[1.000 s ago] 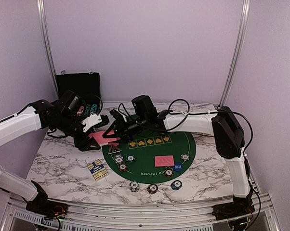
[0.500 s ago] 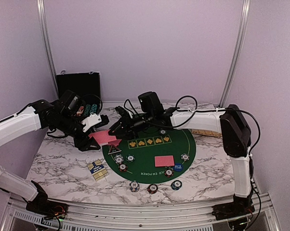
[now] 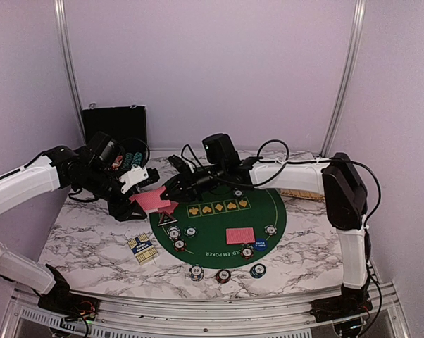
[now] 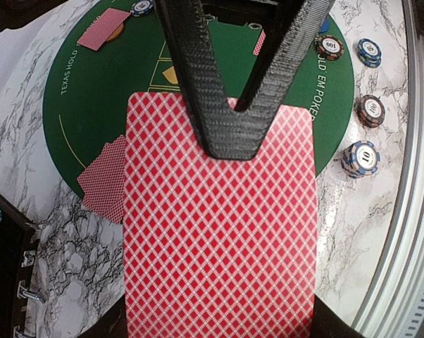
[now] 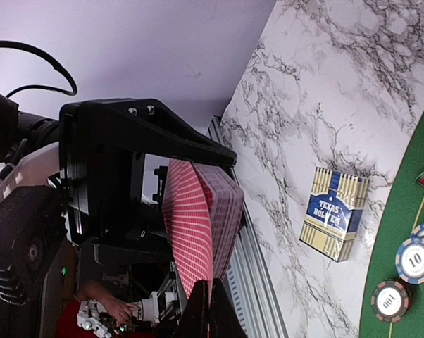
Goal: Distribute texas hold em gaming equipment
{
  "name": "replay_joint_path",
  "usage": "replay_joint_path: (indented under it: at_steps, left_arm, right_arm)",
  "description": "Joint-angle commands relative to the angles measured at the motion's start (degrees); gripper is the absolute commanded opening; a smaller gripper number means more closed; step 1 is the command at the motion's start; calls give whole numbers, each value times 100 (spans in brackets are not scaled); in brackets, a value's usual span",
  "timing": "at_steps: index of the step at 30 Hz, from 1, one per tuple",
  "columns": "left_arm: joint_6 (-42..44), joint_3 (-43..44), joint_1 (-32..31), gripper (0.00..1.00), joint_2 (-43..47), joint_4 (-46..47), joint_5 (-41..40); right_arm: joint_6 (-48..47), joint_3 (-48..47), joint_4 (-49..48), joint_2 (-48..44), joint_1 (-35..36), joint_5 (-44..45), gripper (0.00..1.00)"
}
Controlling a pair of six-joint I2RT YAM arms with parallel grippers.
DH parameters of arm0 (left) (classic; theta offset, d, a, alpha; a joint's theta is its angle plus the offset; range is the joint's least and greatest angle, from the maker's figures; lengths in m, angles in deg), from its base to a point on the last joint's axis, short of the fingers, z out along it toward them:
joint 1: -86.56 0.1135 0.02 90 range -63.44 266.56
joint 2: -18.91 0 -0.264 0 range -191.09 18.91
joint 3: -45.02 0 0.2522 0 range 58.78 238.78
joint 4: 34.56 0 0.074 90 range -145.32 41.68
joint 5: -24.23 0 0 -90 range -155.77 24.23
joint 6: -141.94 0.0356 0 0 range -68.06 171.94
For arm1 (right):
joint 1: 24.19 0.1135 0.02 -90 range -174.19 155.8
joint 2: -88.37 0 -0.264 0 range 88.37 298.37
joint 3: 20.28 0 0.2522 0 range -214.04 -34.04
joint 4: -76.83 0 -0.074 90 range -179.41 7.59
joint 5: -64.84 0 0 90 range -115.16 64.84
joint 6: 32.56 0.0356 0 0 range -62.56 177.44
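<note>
Step in hand: dealing cards, judged from the layout.

- Left tool: clamped on the deck, red backs up. It holds the deck above the counter, at the far-left rim of the mat.
- Right tool: closed, jaws pinched on the edge of a card at the deck's face. Cannot tell whether it has one card or several.
- Already on the mat: a face-down pair near the middle, and more cards at the left rim.
- Chips sit in small stacks along the mat's near edge and on the felt.
- Box, blue and gold, lies on the counter just left of the mat.

Next move, as a judgement: the right tool should draw the pinched card off while the left tool holds the deck firm. It should then carry the card to a seat lacking cards and lay it flat, back up. Risk: a second card drags along, or the deck shifts in the left grip.
</note>
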Motion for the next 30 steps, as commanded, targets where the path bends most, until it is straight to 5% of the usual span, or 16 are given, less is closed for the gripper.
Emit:
replay_joint_path:
  at_steps: [1, 20, 30]
  left_arm:
    - [8, 7, 27, 0, 125, 82, 55]
    - [52, -46, 44, 0, 155, 80, -34]
    - [40, -38, 53, 0, 138, 87, -5]
  right_arm:
    - [-89, -74, 130, -281, -159, -60, 0]
    - [-563, 166, 518, -502, -1347, 40, 0]
    - [-1080, -630, 1135, 398, -2355, 763, 0]
